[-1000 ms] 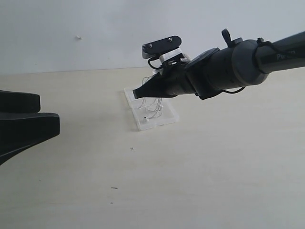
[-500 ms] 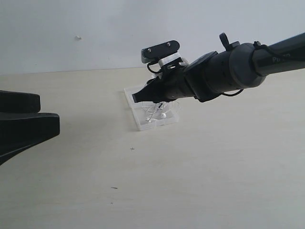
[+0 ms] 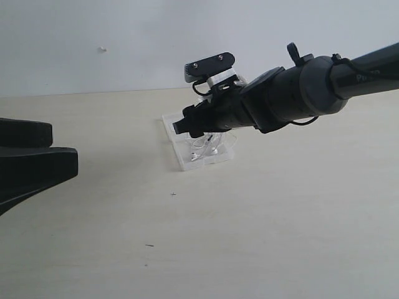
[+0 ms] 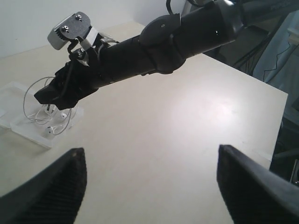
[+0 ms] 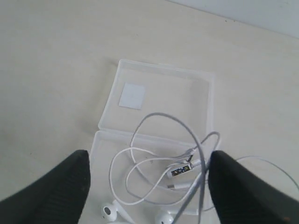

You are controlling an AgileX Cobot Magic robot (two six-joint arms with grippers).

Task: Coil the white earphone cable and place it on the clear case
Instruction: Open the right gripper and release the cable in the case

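The right gripper [image 3: 187,126] hangs just above the clear case [image 5: 163,84], jaws spread wide and gripping nothing. Its arm [image 3: 299,93] reaches in from the right, nearly level over the table [image 3: 280,218]. The white earphone cable [image 5: 181,171] lies in loose loops on the case's unlabelled half (one strand spills past the rim). The left gripper [image 4: 150,154], likewise wide apart and empty, sits well off to the left.
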